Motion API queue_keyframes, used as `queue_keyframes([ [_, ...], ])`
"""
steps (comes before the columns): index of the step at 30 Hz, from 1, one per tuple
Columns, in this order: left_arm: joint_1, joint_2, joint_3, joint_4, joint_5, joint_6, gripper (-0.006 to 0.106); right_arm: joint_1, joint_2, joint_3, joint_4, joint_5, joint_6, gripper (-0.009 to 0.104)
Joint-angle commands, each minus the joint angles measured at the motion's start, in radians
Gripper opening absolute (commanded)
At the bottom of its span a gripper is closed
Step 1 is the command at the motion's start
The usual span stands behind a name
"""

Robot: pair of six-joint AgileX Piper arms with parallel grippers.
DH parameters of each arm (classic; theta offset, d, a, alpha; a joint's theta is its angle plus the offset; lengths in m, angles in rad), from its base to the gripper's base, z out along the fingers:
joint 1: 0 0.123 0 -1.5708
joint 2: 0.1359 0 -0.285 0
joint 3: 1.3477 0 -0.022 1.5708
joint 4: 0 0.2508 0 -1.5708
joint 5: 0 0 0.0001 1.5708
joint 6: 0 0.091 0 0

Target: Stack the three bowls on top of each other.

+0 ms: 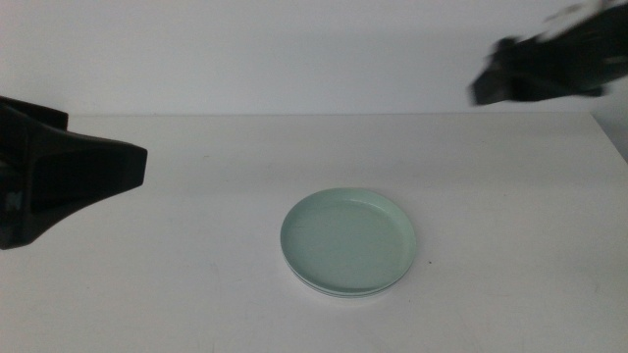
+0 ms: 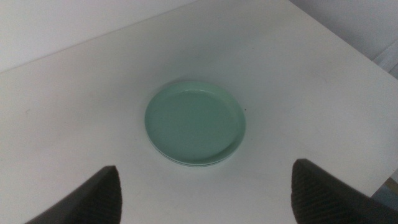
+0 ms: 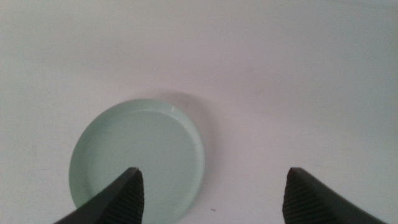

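- Middle view: the mint green bowl (image 1: 349,240) sits a little right of centre on the white worktop (image 1: 177,294), and thin rim lines show just under its near edge, so it appears to rest on at least one more dish.
- The white and grey bowls cannot be made out separately; from the edges under the green one I judge they lie beneath it, but the count of layers is too fine to tell.
- The left gripper (image 1: 69,176) is at the left side, raised and well apart from the stack. In the left wrist view its jaws are spread wide and hold nothing, with the green bowl (image 2: 196,121) seen between them further out.
- The right gripper (image 1: 540,69) is high at the far right, blurred, also well apart from the stack. In the right wrist view its jaws stand wide apart and empty, above the green bowl (image 3: 137,162).
- Judgement: the stacking looks done, and this is the clearing-away step.
- The next move calls for little: both arms only need to stay clear of the stack without brushing its rim.
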Motion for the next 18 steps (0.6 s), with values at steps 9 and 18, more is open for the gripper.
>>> queue_keyframes([
  [9, 0.0, -0.003, -0.024, -0.033, -0.062, -0.005, 0.09, -0.094, -0.444, 0.212, 0.03, -0.094, -0.099, 0.059],
  [18, 0.0, -0.003, -0.024, -0.033, -0.062, -0.005, 0.09, -0.09, -0.578, 0.312, 0.051, -0.083, -0.137, 0.059],
])
